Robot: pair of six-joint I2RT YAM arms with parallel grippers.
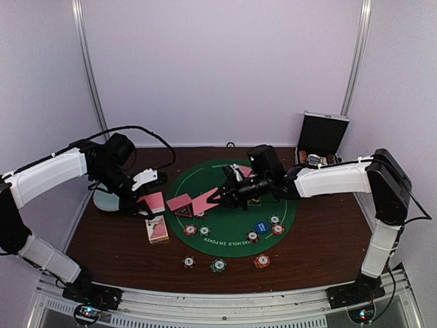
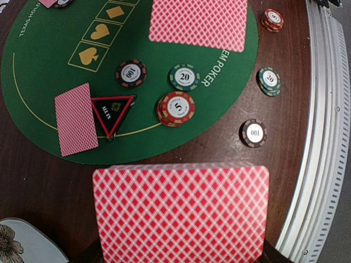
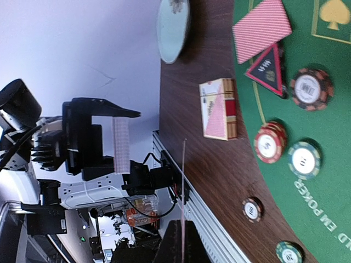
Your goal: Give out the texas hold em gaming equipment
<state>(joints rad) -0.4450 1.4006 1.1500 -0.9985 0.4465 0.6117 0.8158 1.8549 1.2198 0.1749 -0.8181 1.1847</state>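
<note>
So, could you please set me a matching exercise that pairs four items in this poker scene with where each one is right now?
Things:
1. card box
2. triangular marker
3. stack of cards
4. single card

Places:
A. held in the left gripper
B. on the green mat, beside a face-down card
C. on the wooden table, off the mat
D. held in the right gripper, above the mat

Pairs: 1-C, 2-B, 3-A, 4-D
</note>
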